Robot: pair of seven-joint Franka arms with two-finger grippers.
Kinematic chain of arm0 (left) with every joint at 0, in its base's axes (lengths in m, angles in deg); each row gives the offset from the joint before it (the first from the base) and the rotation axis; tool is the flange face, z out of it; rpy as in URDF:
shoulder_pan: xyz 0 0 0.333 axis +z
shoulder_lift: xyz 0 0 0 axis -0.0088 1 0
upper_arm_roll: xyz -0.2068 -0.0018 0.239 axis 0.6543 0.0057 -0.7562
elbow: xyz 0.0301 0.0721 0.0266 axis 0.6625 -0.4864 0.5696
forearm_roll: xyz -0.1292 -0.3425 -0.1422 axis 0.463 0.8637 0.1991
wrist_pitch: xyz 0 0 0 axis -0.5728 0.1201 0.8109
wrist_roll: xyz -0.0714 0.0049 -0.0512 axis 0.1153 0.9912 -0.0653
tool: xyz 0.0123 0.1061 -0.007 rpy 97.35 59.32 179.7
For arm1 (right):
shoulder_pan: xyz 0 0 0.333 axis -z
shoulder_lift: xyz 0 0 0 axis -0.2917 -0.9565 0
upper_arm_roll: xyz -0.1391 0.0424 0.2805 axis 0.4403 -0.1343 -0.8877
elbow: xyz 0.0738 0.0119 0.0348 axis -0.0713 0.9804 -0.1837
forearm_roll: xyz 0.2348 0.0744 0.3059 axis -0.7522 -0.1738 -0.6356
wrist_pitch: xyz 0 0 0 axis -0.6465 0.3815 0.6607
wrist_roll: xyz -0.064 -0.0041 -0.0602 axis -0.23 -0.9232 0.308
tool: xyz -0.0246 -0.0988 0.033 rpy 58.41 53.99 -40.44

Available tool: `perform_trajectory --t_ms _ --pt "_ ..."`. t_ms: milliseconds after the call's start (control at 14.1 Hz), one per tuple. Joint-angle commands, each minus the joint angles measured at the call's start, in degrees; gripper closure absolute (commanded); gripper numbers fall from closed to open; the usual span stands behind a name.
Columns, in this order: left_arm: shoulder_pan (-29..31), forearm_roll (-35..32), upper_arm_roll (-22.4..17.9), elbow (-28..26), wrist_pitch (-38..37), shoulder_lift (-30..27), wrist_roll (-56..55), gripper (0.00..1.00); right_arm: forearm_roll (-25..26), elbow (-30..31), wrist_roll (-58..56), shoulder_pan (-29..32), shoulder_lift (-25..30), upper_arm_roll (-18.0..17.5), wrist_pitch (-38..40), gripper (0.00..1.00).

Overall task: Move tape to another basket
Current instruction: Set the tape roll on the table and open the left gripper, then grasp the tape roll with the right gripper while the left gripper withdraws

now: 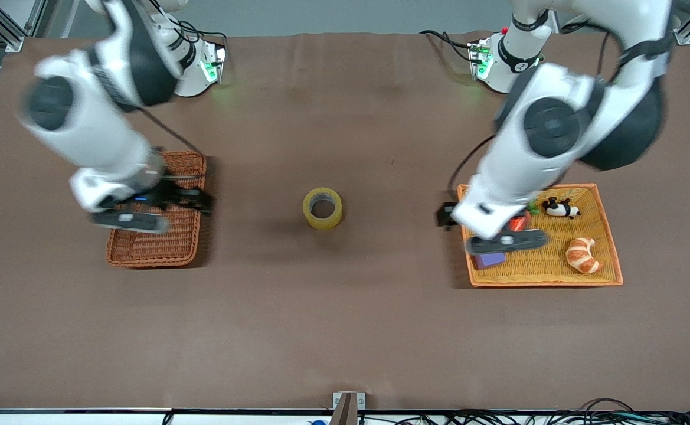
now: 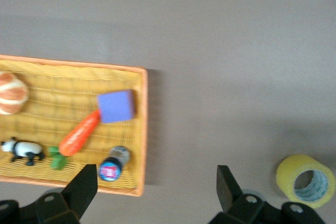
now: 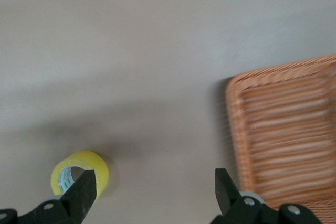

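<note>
The tape (image 1: pixel 322 208), a yellowish roll with a grey core, lies flat on the brown table between the two baskets. It also shows in the left wrist view (image 2: pixel 307 182) and the right wrist view (image 3: pixel 79 174). The reddish-brown wicker basket (image 1: pixel 156 248) sits toward the right arm's end and shows in the right wrist view (image 3: pixel 286 129). My right gripper (image 1: pixel 200 200) is open and empty (image 3: pixel 153 179), over the basket's edge that faces the tape. My left gripper (image 1: pixel 446 215) is open and empty (image 2: pixel 156 174), over the tape-side edge of the orange-yellow tray (image 1: pixel 545 282).
The orange-yellow tray (image 2: pixel 144 129) at the left arm's end holds a panda toy (image 1: pixel 560 208), a croissant (image 1: pixel 582 255), a purple block (image 2: pixel 115 106), a carrot (image 2: pixel 79 133) and a small bottle (image 2: pixel 113 163). Bare brown tablecloth surrounds the tape.
</note>
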Motion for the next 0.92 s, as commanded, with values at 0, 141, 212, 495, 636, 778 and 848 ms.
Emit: perform_trajectory --t_ms 0,141,212,495,636,778,848 --pt "3.61 1.22 -0.18 -3.84 -1.51 -6.71 4.54 0.00 7.64 3.22 12.18 -0.74 -5.23 -5.10 -6.71 0.00" --pt "7.12 1.39 -0.18 -3.92 -1.78 -9.26 7.01 0.01 13.70 3.13 18.18 -1.97 -9.98 -7.31 -9.96 0.00" --pt "7.75 1.48 -0.18 -3.92 -2.82 -10.23 8.76 0.01 15.47 3.13 19.33 -3.02 -11.92 -7.40 -10.67 0.00" --pt "13.09 5.94 -0.18 -7.95 -8.01 -17.25 16.94 0.01 19.61 3.04 19.52 -6.10 -19.13 -7.32 -15.33 0.00" --pt "13.99 8.41 -0.35 -11.38 -8.72 -20.68 19.48 0.04 20.84 3.04 19.43 -6.28 -21.15 -7.40 -17.61 0.00" --pt "12.60 8.51 -2.71 -14.98 -8.55 -23.41 21.78 0.03 21.02 2.69 19.52 -7.41 -23.00 -7.40 -17.88 0.00" --pt "10.67 8.60 -4.90 -16.48 -8.20 -24.12 21.87 0.03 21.02 2.60 19.52 -8.12 -23.62 -7.40 -18.84 0.00"
